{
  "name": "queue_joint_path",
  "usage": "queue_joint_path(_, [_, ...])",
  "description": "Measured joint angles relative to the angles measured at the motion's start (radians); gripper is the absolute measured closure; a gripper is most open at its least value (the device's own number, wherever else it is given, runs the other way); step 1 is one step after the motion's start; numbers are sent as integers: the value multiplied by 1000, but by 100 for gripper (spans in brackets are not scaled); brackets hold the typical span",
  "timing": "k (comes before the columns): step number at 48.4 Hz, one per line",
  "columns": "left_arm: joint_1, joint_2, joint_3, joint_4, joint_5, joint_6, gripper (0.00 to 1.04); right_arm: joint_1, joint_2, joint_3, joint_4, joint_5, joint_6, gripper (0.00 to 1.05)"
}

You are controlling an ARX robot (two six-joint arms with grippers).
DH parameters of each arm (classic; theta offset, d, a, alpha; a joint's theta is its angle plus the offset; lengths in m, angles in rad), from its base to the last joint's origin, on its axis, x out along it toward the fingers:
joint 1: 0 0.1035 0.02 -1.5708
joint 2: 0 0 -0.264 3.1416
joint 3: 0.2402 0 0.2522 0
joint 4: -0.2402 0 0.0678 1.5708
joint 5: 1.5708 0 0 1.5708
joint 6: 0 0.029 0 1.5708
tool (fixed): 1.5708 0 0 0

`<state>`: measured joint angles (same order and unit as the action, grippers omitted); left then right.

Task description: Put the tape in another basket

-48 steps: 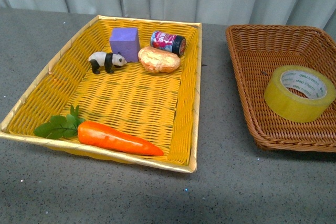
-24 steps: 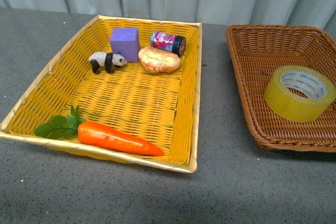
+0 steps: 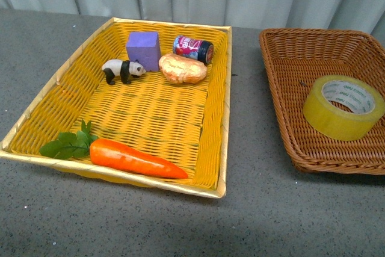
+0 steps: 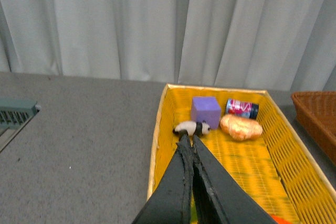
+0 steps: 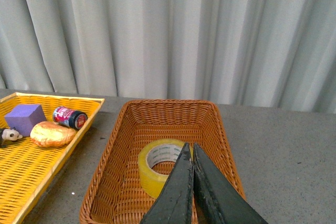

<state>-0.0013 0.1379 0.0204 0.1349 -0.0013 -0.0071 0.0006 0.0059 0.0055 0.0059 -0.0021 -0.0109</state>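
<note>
Nothing has shifted: the yellowish translucent tape roll (image 3: 343,106) lies untouched in the brown wicker basket (image 3: 283,118); both grippers (image 4: 191,139) (image 5: 190,148) stay pressed together, empty

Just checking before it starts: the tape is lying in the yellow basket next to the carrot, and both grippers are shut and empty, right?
Not quite. The tape lies in the brown basket, alone, as the front view shows. The carrot is in the yellow basket. The left gripper and right gripper are indeed shut and empty.
</note>
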Motion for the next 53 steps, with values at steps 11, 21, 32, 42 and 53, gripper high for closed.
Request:
queue_joint_path(11, [0, -132, 0, -132, 2, 0, 101, 0, -2, 0, -5, 0, 0, 104])
queue_joint_path(21, [0, -132, 0, -133, 2, 0, 58, 0, -2, 0, -5, 0, 0, 71])
queue_joint_path(32, [0, -132, 0, -133, 2, 0, 13, 0, -2, 0, -5, 0, 0, 26])
queue_joint_path(42, [0, -133, 0, -133, 2, 2, 7, 0, -2, 0, -5, 0, 1, 9])
queue_joint_path(53, [0, -133, 0, -133, 2, 2, 7, 0, -2, 0, -5, 0, 1, 9])
